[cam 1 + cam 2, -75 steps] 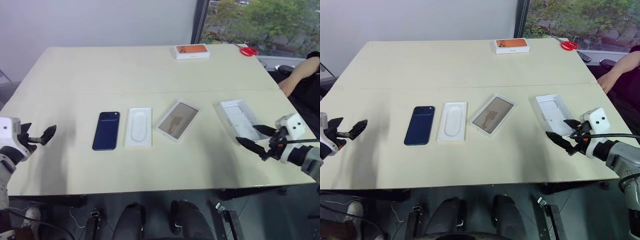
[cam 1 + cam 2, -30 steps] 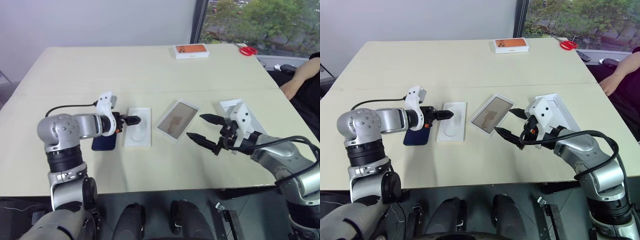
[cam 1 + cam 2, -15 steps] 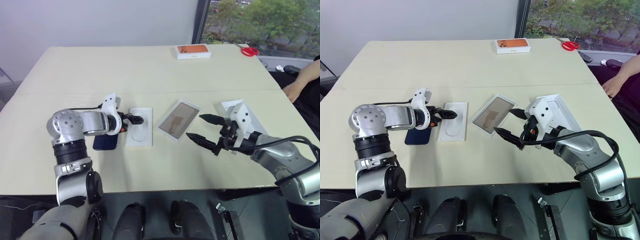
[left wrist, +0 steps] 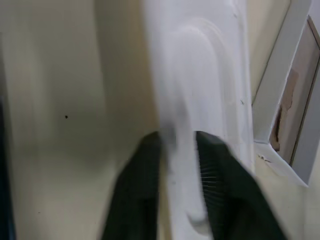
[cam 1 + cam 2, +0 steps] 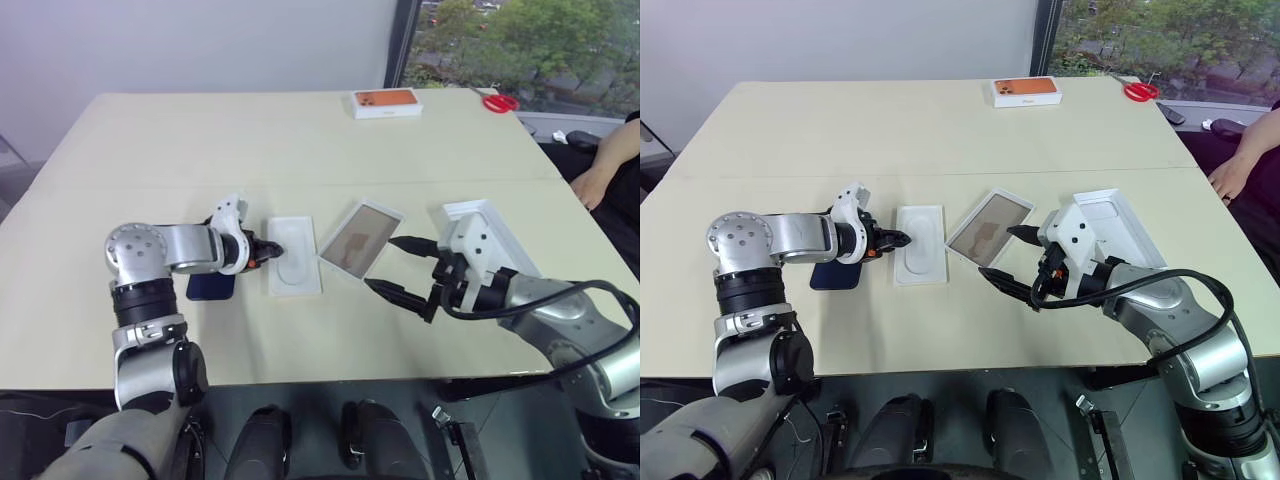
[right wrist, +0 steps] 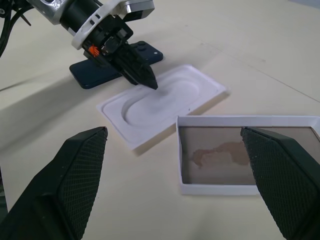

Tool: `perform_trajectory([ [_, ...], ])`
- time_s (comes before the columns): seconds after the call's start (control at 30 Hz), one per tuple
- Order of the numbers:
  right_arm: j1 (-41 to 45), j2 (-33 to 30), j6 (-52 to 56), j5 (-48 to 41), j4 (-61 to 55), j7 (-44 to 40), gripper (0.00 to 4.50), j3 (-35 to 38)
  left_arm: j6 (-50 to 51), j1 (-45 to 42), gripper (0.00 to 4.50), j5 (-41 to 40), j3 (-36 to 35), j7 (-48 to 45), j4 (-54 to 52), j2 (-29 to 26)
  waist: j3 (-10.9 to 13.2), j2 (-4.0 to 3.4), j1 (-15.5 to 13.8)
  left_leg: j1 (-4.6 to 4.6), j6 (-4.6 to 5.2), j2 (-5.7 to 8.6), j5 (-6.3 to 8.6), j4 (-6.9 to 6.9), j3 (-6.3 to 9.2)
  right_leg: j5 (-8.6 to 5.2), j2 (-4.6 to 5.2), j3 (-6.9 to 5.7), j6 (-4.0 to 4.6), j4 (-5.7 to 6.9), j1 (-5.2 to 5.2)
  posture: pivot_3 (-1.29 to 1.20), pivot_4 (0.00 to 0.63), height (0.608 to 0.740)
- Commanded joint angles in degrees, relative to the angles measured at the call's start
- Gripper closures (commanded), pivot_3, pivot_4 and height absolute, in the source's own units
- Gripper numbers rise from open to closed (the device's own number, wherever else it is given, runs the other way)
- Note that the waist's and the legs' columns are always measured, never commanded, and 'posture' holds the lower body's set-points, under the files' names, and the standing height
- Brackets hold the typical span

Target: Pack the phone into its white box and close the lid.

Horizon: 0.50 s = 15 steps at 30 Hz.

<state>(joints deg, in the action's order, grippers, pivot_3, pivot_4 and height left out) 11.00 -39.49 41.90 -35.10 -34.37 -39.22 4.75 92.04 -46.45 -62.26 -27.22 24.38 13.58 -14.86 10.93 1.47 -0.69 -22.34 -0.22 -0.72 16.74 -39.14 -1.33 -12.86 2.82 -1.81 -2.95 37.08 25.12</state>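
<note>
The dark blue phone [image 5: 209, 286] lies flat on the table, partly under my left forearm. My left gripper [image 5: 271, 249] is closing on the left long edge of the flat white insert [image 5: 297, 256], which lies just right of the phone. The white box [image 6: 220, 189] with its brown floor sits open, at an angle, right of the insert. My right gripper [image 5: 381, 263] hangs open just in front of the box, with nothing between its fingers. The lid [image 5: 1125, 225] lies inside-up behind my right wrist, partly hidden by it.
A white box with an orange phone picture [image 5: 385, 102] and red scissors [image 5: 497, 102] lie at the table's far edge. A person's arm [image 5: 603, 178] rests at the right side of the table.
My left gripper is closing on the insert's edge, and the insert has slid right, closer to the white box. The right gripper stays open in about the same place.
</note>
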Motion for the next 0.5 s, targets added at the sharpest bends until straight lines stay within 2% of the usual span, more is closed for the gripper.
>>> perform_trajectory([
  [0.03,0.15,-0.45,-0.50,-0.39,-1.52,-0.19,0.00,0.18,0.46,-3.13,4.41,-2.25,-3.41,0.86,0.41,-0.02,0.00,0.00,-0.04,0.00,-0.02,0.00,-0.01,0.00,0.01,0.00,0.00,-0.01,0.00,0.00,0.00,0.00,0.150,0.740],
  [0.3,0.40,-0.31,-0.56,-0.30,-1.46,-0.05,0.00,0.00,0.46,-7.18,4.41,0.49,-2.18,-4.71,1.75,-5.27,0.00,0.00,0.07,0.00,-0.03,0.00,-0.02,0.01,0.01,0.00,-0.02,-0.01,0.00,0.01,0.02,0.00,0.150,0.740],
  [0.5,0.49,0.00,-0.65,-0.16,-1.61,0.38,0.00,-0.15,-0.34,-9.19,4.41,2.32,-3.50,-12.18,5.63,-5.02,0.00,0.00,-0.03,-0.01,-0.08,0.05,-0.04,0.00,-0.01,0.00,0.03,-0.02,0.00,-0.02,0.00,0.00,0.150,0.740],
])
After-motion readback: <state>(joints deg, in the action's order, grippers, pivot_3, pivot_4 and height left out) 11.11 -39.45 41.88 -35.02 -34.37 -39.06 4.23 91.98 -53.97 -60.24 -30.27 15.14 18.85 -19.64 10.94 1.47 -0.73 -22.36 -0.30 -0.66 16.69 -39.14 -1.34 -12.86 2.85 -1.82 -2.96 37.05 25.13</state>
